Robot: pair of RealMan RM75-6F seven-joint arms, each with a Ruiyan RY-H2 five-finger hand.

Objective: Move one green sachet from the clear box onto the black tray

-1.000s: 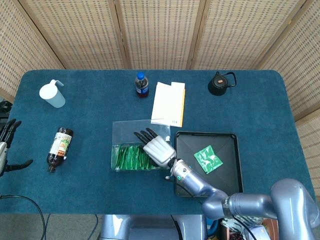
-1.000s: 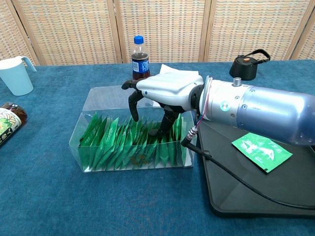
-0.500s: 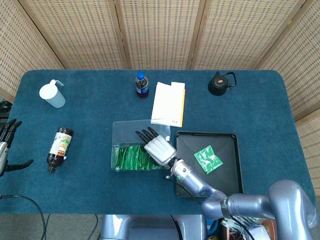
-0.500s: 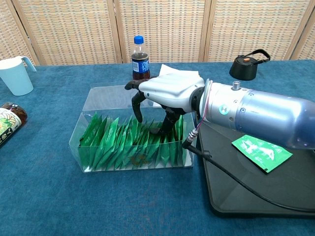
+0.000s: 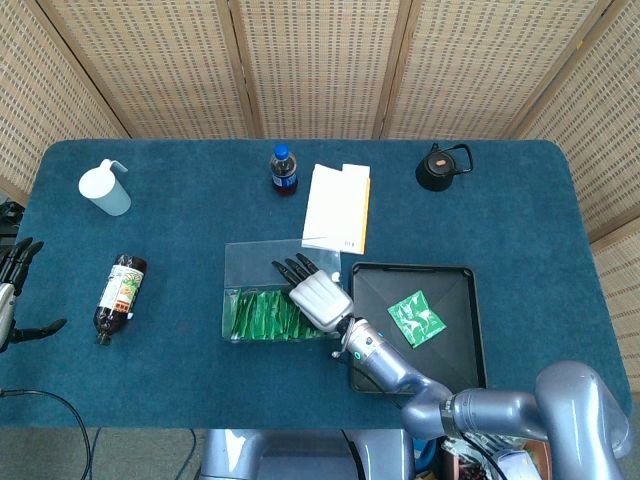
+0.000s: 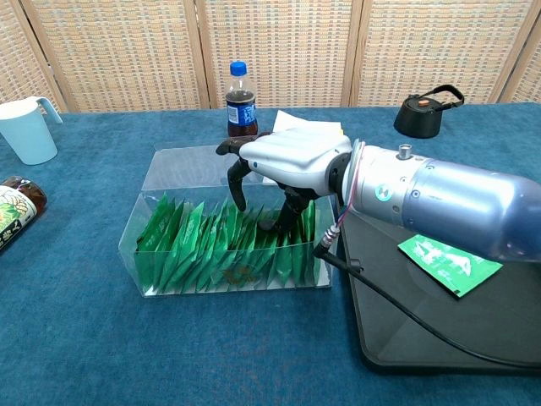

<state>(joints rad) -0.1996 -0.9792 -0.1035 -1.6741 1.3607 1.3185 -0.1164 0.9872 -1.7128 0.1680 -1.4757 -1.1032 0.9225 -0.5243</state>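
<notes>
Since a second ago, the right robot hand (image 6: 283,161) has edged slightly toward the far side of the clear box (image 6: 161,173), fingers curled down among the sachets with nothing visibly held. Green sachets (image 6: 203,245) stand on edge in a packed row along the box's near side; the row's long axis runs left to right. One green sachet (image 6: 448,260) with white markings lies flat on the black tray (image 6: 397,338), corners diagonal. Far off, the left robot hand (image 5: 14,290) is held open above the tabletop (image 5: 150,370) edge.
</notes>
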